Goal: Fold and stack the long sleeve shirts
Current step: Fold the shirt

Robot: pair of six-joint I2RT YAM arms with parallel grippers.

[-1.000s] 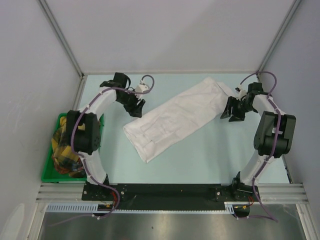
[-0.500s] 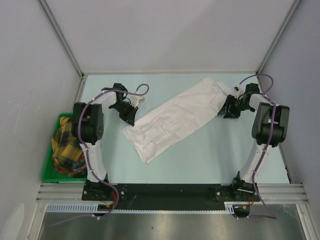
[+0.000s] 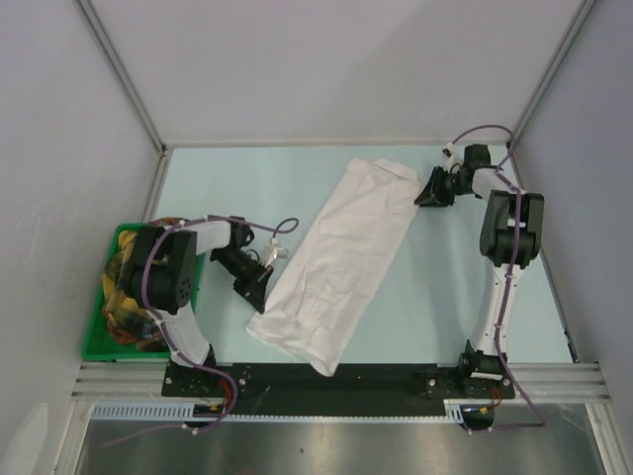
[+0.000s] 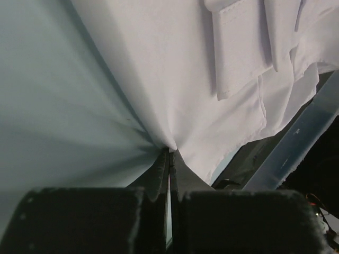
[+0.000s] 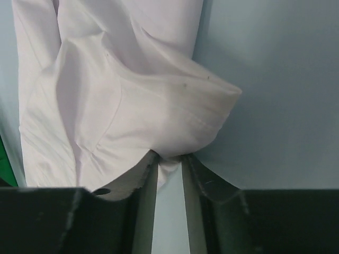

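One long sleeve shirt (image 3: pixel 341 257), white and folded into a long strip, lies slanted on the pale table from the far right down to the near edge. My left gripper (image 3: pixel 263 281) is at its near-left edge. In the left wrist view the gripper (image 4: pixel 170 152) is shut on a pinch of the shirt (image 4: pixel 185 69), which pulls taut from the tips. My right gripper (image 3: pixel 423 195) is at the shirt's far right corner. In the right wrist view the gripper (image 5: pixel 168 159) is closing on a rounded fold of the shirt (image 5: pixel 122 95), with cloth between the tips.
A green bin (image 3: pixel 94 336) at the table's left edge holds a yellow and red plaid cloth (image 3: pixel 129 287). The dark front rail (image 3: pixel 326 378) runs just beyond the shirt's near end. Grey enclosure walls close in the back and both sides.
The left gripper has shut on the shirt and the right is closing on it. The left gripper has pulled its end toward the near edge and the right its end to the left, swinging the strip steeper.
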